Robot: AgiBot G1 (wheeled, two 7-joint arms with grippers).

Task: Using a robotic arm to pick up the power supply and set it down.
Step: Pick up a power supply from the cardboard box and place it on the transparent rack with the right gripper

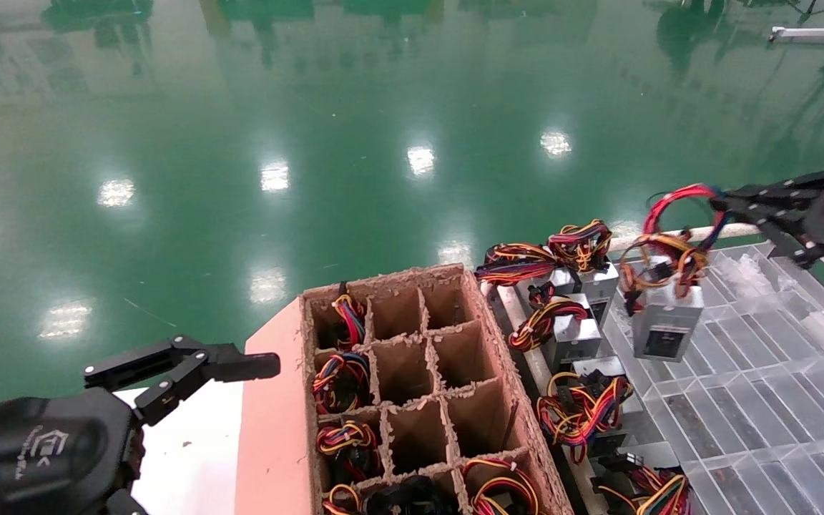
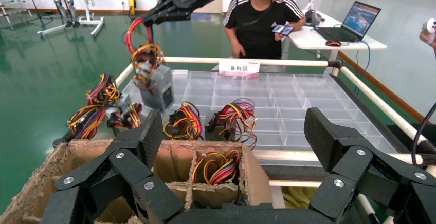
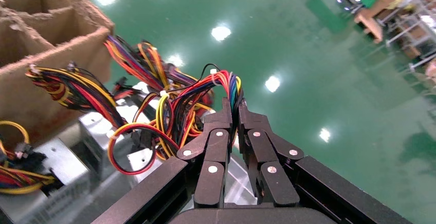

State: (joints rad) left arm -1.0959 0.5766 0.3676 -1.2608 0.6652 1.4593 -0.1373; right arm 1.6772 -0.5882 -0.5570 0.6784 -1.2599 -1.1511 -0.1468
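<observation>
**Pincer has the power supply by its wires: go slow now**

Right pincer [image 1: 723, 204] is squeezed tight on the mixed-colour wire bundle of the power supply [image 1: 666, 322]. The grey box hangs under its wires in the air, over the clear tray [image 1: 777, 372]. It hangs a bit tilted, near the other boxes [image 1: 584, 286] that lie by the tray's edge.

The hold is only on the wires, not on the box. So the box can swing like a toy on a string. I think the best way is to move slowly and bring it down gently until the box sits flat on the tray. Only then should the pincer open. I cannot tell for sure which tray pocket is right under it.

Keep it away from the other wire bundles, so nothing gets tangled.

Left pincer [image 1: 226, 365] waits wide open and holds nothing, next to the cardboard box [image 1: 383, 286].
</observation>
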